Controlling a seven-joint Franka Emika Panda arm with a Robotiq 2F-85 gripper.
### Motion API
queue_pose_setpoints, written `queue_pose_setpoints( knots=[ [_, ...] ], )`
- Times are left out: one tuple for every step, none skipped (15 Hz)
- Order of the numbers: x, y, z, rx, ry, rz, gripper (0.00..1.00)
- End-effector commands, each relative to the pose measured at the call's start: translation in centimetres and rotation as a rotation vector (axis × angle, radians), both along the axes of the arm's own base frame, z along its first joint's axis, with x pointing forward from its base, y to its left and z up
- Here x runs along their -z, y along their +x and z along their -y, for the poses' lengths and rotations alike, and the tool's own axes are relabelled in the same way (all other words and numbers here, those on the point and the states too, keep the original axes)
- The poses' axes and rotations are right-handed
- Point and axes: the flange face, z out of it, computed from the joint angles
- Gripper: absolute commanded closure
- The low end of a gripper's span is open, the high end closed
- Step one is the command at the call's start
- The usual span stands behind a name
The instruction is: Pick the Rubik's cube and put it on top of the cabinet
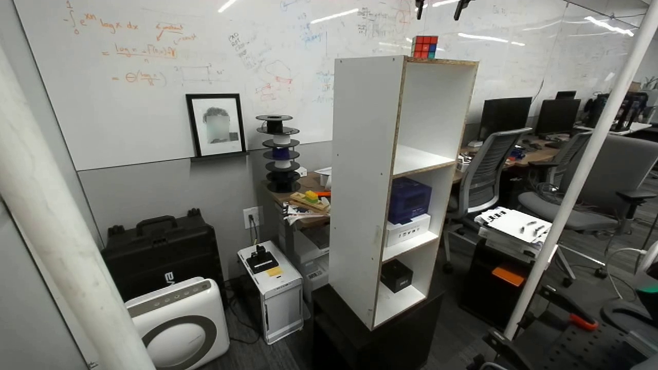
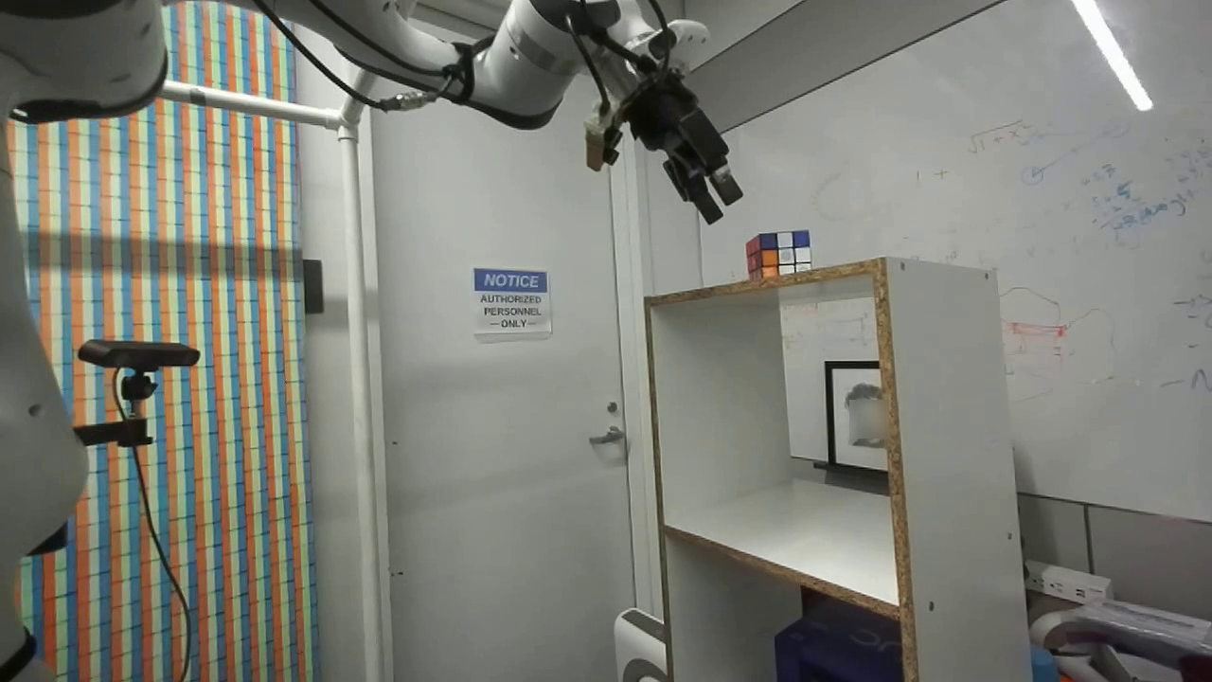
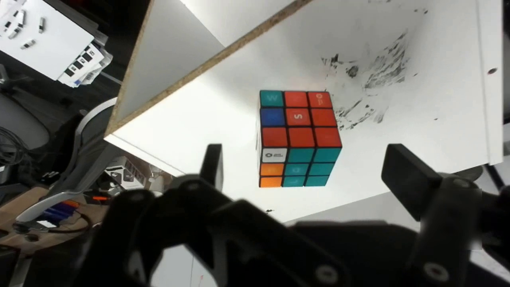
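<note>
The Rubik's cube rests on top of the white cabinet near its open front edge. In the wrist view the cube shows red, teal, orange, blue and white squares, and the cabinet's top lies under it. The cube and cabinet also show in an exterior view. My gripper is open and empty, above the cube and apart from it. In the wrist view the cube appears between the spread fingers. Only the gripper's fingertips show at the top edge of an exterior view.
The cabinet's shelves hold a dark blue box, a white box and a black box. A whiteboard stands behind. White poles, an office chair and filament spools are around the cabinet.
</note>
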Motion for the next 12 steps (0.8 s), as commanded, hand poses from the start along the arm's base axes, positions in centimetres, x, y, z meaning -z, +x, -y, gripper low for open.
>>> queue_pose_setpoints(
  knots=[
    [-3.9,-7.2,-0.7,-0.129,0.051,-0.073,0.0],
    [-4.0,-9.6,-0.4,-0.185,0.085,-0.127,0.0],
    [-3.9,-11.3,0.2,-0.213,0.118,-0.171,0.0],
    [-2.6,-13.4,1.5,-0.231,0.159,-0.227,0.0],
    [-1.2,-15.1,2.8,-0.244,0.196,-0.287,0.0],
    [1.5,-15.6,3.8,-0.246,0.232,-0.356,0.0],
    [-1.4,-13.1,2.2,-0.205,0.173,-0.303,0.0],
    [0.1,-14.2,3.3,-0.213,0.199,-0.339,0.0],
    [1.1,-14.8,4.1,-0.216,0.214,-0.357,0.0],
    [1.7,-15.0,4.6,-0.218,0.221,-0.368,0.0],
    [2.0,-15.0,4.6,-0.219,0.223,-0.375,0.0],
    [2.1,-15.0,4.4,-0.223,0.222,-0.378,0.0]
  ],
)
